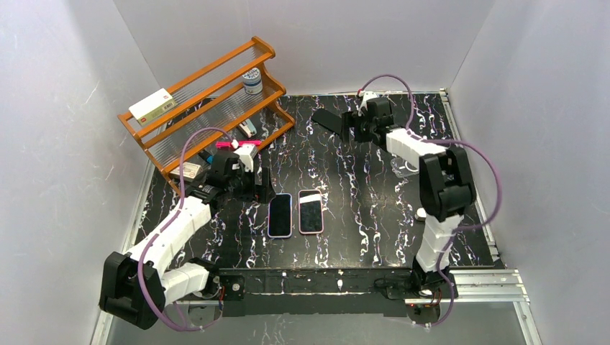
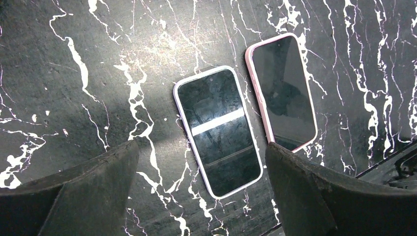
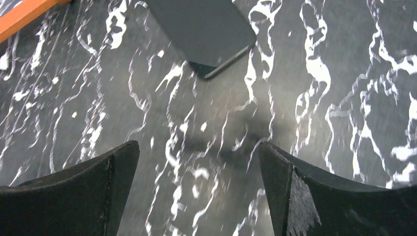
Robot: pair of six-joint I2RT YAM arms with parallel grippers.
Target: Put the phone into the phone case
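The left gripper [image 2: 201, 149], jaws spread, hovers over the glossy lavender-edged phone [image 2: 219, 130] lying near the black marbled desk's [image 1: 374, 215] near edge, its long axis crossing their closing line, what looks like a second, pink-rimmed phone just beside it, while the right gripper [image 3: 199, 150], likewise spread, sits well apart at the far edge.

The worktop [image 1: 374, 215] is veined white on black (marble-like). One phone [image 2: 219, 130] is rimmed lilac, the other pink; the rack [image 1: 208, 100] is coloured orange.
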